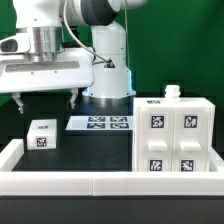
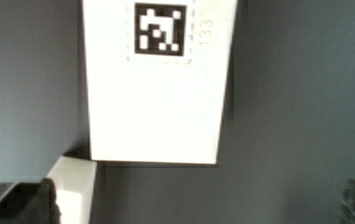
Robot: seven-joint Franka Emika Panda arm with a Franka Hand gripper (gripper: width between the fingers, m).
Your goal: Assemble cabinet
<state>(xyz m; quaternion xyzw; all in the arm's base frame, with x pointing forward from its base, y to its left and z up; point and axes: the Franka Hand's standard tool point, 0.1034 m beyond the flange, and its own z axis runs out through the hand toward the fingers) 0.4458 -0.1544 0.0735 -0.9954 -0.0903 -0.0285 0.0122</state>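
End effector released and empty, hanging over the panel block on the surface.
Cabinet body stands at the exterior view's right, its interior hidden from me. Marker board lies between them, border rail runs across the front. In the wrist view I can't identify the second white piece.
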